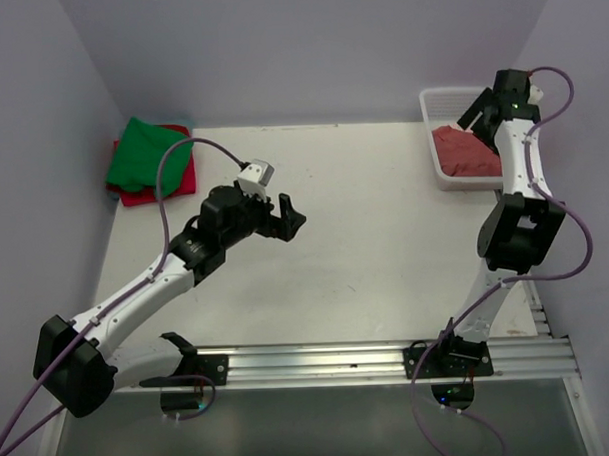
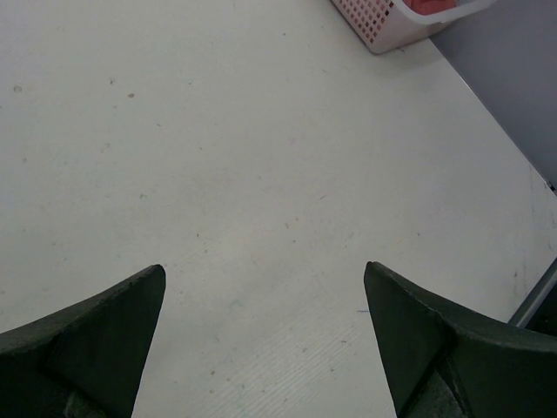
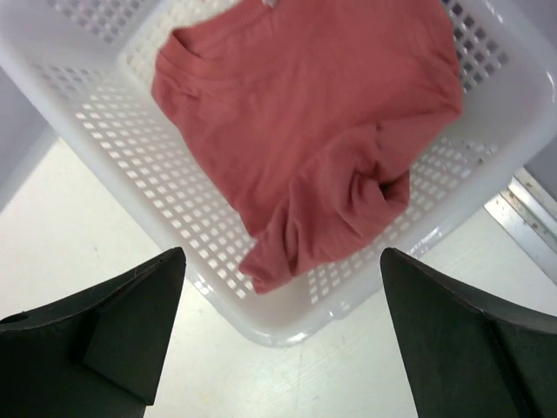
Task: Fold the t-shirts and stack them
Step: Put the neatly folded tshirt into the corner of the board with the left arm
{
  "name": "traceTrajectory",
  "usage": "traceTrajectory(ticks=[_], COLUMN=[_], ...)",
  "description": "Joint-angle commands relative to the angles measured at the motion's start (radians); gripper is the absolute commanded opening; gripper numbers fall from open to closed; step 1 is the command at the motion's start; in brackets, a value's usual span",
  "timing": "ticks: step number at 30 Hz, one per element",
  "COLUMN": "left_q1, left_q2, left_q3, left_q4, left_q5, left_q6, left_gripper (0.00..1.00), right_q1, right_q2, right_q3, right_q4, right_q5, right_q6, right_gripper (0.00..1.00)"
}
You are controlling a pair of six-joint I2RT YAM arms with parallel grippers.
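From the top external view, you are looking at a white table with two folded t-shirts piled in its far left corner, a bright green cloth t-shirt lying on a red cloth t-shirt. That corner is serving as the stack, I judge, well apart from the working area. The left gripper is hovering over the bare middle of the table, probably waiting where the next shirt would be spread. In the far right corner a white plastic lattice basket is holding a crumpled salmon-red t-shirt, and the right gripper is hanging right above it, pointing down into it. In the left wrist view, the two dark fingers are standing wide apart with only bare table between them, and a corner of the basket is showing at the upper right edge. In the right wrist view, the fingers are likewise spread wide and carrying nothing, framing the basket's near rim. The salmon-red t-shirt is lying bunched inside, its collar toward the far left and a rumpled fold trailing toward the near wall. You are, I judge, fetching this last unfolded shirt. Lowering onto that raised fold looks wise, since the cloth is far wider than the gripper, and a finger could be catching the lattice.
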Motion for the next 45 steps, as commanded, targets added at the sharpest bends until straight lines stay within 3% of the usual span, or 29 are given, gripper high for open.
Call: traceTrajectory(ticks=[1,5,11,16,22,30,39,45], left_q1=[-0.008,-0.008,-0.008,-0.008,-0.008,-0.008,-0.008,-0.007], left_q2=[-0.007,-0.014,-0.073,-0.074,-0.093,-0.110,-0.174,-0.169], left_q3=[-0.017,-0.030,-0.064,-0.047,-0.030,-0.031,-0.065,-0.051], left_q4=[0.077,0.074,0.072,0.069,0.072,0.091,0.141,0.128], left_q5=[0.018,0.018,-0.028,-0.015,-0.008,-0.055,-0.175,-0.106], left_q6=[-0.007,-0.013,-0.022,-0.024,-0.019,-0.042,-0.113,-0.067], left_gripper=[1.00,1.00,1.00,1.00,1.00,1.00,1.00,0.98], right_q1=[-0.008,-0.008,-0.008,0.020,0.096,0.386,0.495,0.530], right_q2=[0.121,0.276,0.372,0.187,0.010,-0.271,-0.381,-0.423], right_q3=[0.109,0.258,0.304,0.076,-0.059,-0.311,-0.460,-0.504], right_q4=[-0.030,-0.077,-0.064,0.096,0.137,0.223,0.246,0.304], right_q5=[-0.006,-0.003,-0.038,-0.046,-0.014,-0.199,-0.348,-0.391], right_q6=[-0.028,0.012,-0.020,-0.072,-0.131,-0.241,-0.277,-0.296], right_gripper=[0.99,0.99,0.99,0.99,0.99,0.99,0.99,0.99])
